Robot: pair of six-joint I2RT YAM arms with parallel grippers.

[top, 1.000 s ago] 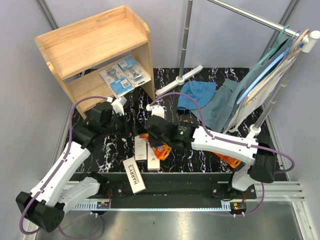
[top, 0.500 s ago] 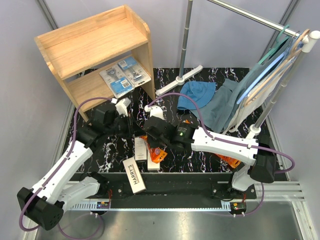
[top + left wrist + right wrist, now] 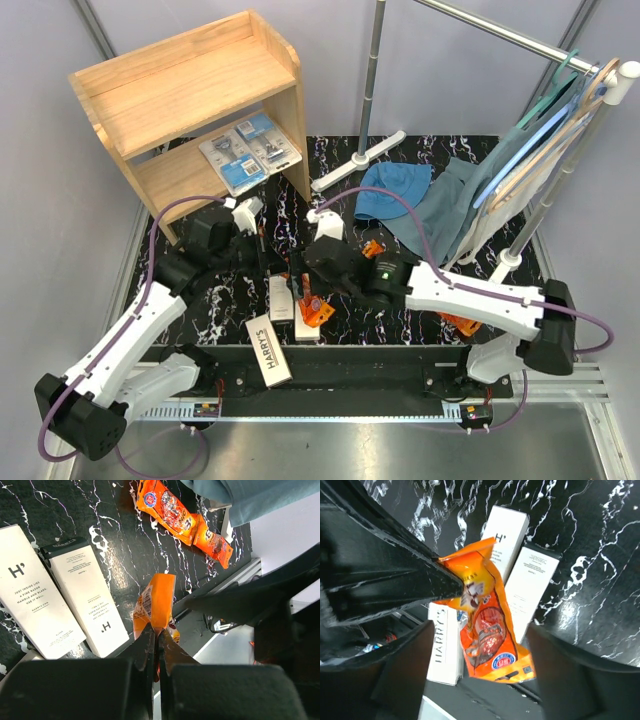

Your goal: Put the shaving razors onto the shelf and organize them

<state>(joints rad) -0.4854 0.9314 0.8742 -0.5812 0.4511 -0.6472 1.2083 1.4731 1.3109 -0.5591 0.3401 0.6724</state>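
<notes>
Black fingers of the left gripper (image 3: 156, 632) are pressed tight together on the top edge of a shiny orange snack pack (image 3: 157, 597), which hangs from the pinch. The right gripper (image 3: 479, 627) faces that pack with its two fingers spread wide, one on either side and neither touching it; it holds nothing.

Just beside the held pack, to the left in the left wrist view, two long white cardboard razor boxes (image 3: 87, 600) with dark ends lie side by side and touching on the black marble-patterned tabletop (image 3: 115, 540). A third white box printed "HARRY'S" (image 3: 268, 350) lies nearer the arm bases, close to the table's front edge. Beyond the left gripper's fingertips, two more orange packs (image 3: 182, 520) lie on the marble, near the edge of a blue-grey cloth (image 3: 250, 495).

Well apart from both grippers, at the far left corner, stands the light-wood two-level shelf (image 3: 190, 90). Flat blue-and-clear blister packs (image 3: 250, 150) lie on its lower level; its top board is bare wood. A metal clothes rack (image 3: 372, 70) with hanging garments stands at the far right.
</notes>
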